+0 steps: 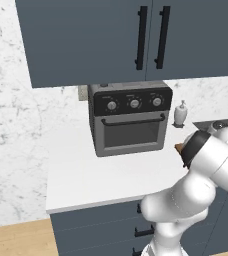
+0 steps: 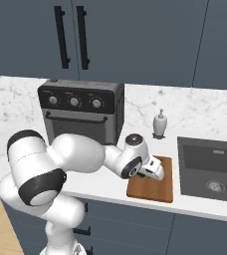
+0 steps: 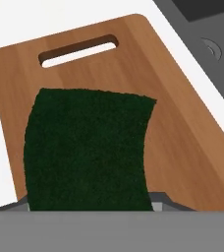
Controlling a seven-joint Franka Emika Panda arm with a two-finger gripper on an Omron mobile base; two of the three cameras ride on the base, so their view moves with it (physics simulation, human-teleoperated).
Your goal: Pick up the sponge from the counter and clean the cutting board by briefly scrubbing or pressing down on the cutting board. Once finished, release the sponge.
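**Over the board, the sponge is held**

Above the cutting board [image 3: 182,142] the sponge [image 3: 87,147] is gripped by the pincer [image 2: 153,171], dark green side facing the hand camera. The board is laid flat on the white worktop [image 2: 105,187], just beside the sink [image 2: 210,167]. A toaster oven [image 2: 80,117] and a soap bottle [image 2: 160,123] are seen behind.

Dark blue-grey wall cabinets [image 1: 136,40] with black bar handles fill twelve o'clock above a white marble-veined wall [image 1: 11,125], a toaster oven [image 1: 130,117] sits centre, a soap dispenser [image 2: 159,123] and sink [image 2: 210,169] lie toward three o'clock, and wood floor [image 1: 16,240] shows at seven.
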